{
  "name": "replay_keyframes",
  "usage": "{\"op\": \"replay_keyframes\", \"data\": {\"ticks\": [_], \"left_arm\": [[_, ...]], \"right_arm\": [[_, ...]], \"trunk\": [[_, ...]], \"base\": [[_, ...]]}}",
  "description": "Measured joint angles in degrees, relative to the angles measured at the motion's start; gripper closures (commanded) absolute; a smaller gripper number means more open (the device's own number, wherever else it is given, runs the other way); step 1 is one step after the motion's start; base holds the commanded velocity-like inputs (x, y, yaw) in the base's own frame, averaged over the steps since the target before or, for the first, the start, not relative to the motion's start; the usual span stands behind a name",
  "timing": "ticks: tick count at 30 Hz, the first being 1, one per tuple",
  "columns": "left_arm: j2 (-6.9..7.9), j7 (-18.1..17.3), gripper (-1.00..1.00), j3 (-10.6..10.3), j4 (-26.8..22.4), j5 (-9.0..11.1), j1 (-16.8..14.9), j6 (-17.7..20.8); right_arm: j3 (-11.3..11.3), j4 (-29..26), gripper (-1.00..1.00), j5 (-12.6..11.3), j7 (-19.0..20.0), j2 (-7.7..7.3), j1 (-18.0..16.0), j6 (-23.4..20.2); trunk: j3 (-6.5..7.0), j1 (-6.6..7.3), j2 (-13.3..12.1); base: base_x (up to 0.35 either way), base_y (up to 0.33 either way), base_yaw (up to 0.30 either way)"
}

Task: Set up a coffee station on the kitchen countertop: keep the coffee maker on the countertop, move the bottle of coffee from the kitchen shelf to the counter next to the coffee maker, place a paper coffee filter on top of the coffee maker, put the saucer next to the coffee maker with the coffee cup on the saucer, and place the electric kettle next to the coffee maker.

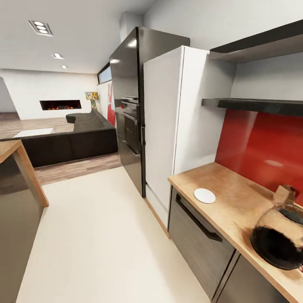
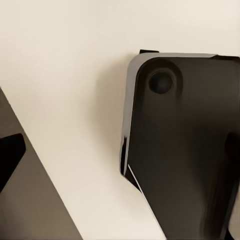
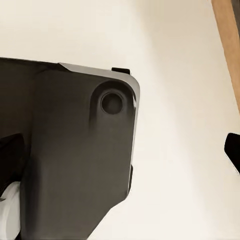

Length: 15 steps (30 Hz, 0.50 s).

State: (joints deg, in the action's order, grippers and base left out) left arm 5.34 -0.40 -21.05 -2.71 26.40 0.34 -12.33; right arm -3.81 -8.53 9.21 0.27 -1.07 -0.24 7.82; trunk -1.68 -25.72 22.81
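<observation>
While the head view looks along the kitchen, the kitchen countertop (image 1: 235, 198) runs down the right side with the saucer (image 1: 204, 195) lying flat near its far end, and the electric kettle (image 1: 281, 240) standing nearer the camera, well apart from the saucer. Above the red backsplash (image 1: 261, 147) hangs the kitchen shelf (image 1: 256, 105), beside a white refrigerator (image 1: 168, 126). Both wrist views look down on the pale floor (image 2: 65, 75) and the robot's dark base (image 3: 75, 160); whether either gripper is wide or narrow cannot be told.

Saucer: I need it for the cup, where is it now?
In the head view, the saucer lies on the kitchen countertop, near its end beside the white cabinet.
</observation>
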Motion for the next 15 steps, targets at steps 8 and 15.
{"op": "replay_keyframes", "data": {"ticks": [8, 15], "left_arm": [[0.0, 0.0, -1.0, -0.1, 0.0, 0.0, 0.0, 0.0], [0.0, 0.0, -1.0, -0.1, 0.0, 0.0, 0.0, 0.0]], "right_arm": [[0.0, 0.0, -1.0, 0.0, 0.0, 0.01, 0.0, 0.1], [0.0, 0.0, -1.0, 0.0, 0.0, 0.01, 0.0, 0.1]], "trunk": [[-0.43, 0.0, 0.0], [-0.48, 0.0, 0.0]], "base": [[0.299, 0.219, 0.156], [0.294, 0.223, -0.01]]}}
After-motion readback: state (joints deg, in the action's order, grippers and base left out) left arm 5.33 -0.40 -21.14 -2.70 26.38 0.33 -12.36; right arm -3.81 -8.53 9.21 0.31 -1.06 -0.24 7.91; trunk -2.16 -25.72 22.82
